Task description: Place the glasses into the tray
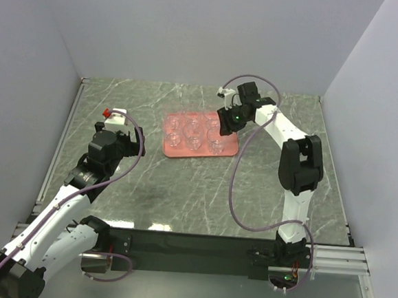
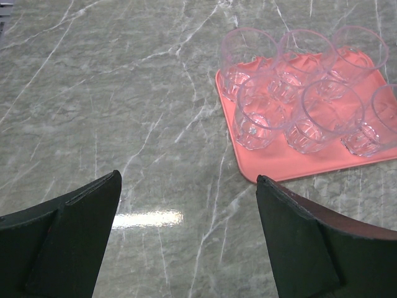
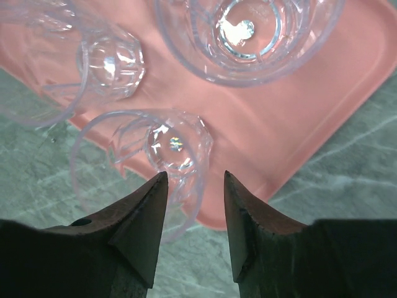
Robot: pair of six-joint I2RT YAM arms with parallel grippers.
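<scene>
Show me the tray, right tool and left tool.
tray (image 2: 291, 166), left wrist view, bare near rim.
right tool (image 3: 195, 180), right wrist view, midway between fingertips.
left tool (image 2: 187, 180), left wrist view, midway between fingertips.

Robot test cell in a lab, not a home or a kitchen.

My white left arm (image 1: 56, 214) and right arm (image 1: 292, 205) are bolted to a black plate (image 1: 178, 244) and aluminium rails (image 1: 335, 255) at the near edge of a grey marble-patterned tabletop (image 1: 182, 189). Plain pale walls (image 1: 194, 31) box the tabletop in on three sides, and a metal strip (image 1: 60, 138) runs along its left edge. Purple cables (image 1: 233, 190) loop bare outside my links. A pink tray (image 1: 170, 151) of clear glasses (image 1: 194, 143) stands on the far half.
</scene>
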